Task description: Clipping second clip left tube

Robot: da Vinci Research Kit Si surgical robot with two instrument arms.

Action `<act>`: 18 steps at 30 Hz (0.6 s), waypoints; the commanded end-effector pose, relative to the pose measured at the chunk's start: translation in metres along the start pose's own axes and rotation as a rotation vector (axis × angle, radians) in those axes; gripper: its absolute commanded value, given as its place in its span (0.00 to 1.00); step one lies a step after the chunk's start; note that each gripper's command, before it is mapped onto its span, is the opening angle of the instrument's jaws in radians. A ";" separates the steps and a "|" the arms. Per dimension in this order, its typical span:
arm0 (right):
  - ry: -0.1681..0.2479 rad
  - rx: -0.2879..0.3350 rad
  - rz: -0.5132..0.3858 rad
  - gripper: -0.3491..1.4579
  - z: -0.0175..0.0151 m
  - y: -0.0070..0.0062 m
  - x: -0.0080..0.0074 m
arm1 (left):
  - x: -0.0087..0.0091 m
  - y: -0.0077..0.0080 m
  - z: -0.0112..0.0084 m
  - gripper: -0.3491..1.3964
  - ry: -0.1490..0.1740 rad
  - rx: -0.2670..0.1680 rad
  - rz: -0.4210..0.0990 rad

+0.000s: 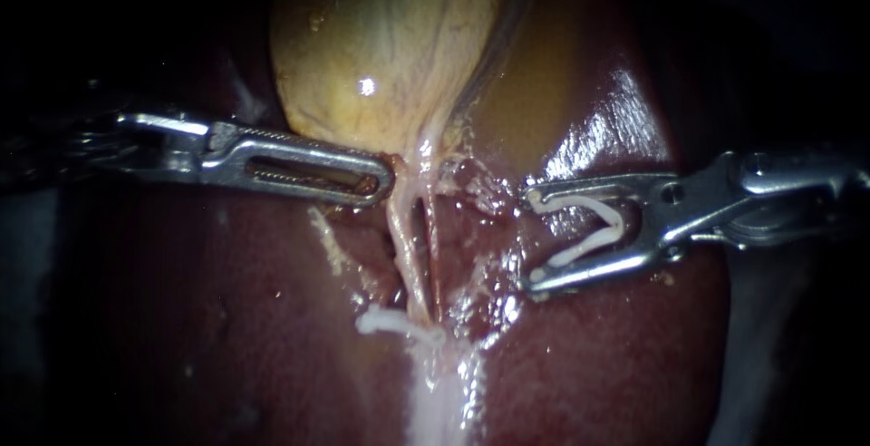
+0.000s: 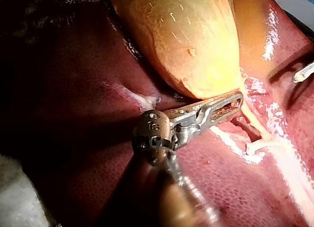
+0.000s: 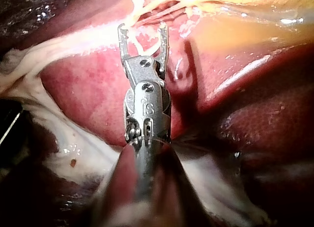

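Right instrument (image 1: 530, 241) carries a white clip (image 1: 589, 228) cradled between its widely spread jaws, just right of the left tube (image 1: 405, 251) and not touching it. Left instrument (image 1: 382, 179), jaws pressed together, pinches the gallbladder (image 1: 381, 47) at its neck. A fitted clip (image 1: 385, 321) sits at that tube's near end.

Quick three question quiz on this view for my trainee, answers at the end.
1. True or false: the right instrument already has the left tube inside its loaded clip.
2. What does the tip of the left instrument touch? A) the loaded clip B) the gallbladder at its neck C) the right instrument
3. How many clips sit on the tubes now?
Key: 1 false, it is beside the tubes and apart from them. 2 B. 3 one, the placed clip.
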 end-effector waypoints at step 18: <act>0.000 0.000 0.001 0.47 0.0001 -0.0001 0.0001 | 0.0015 0.0032 -0.0036 0.00 -0.001 -0.006 -0.016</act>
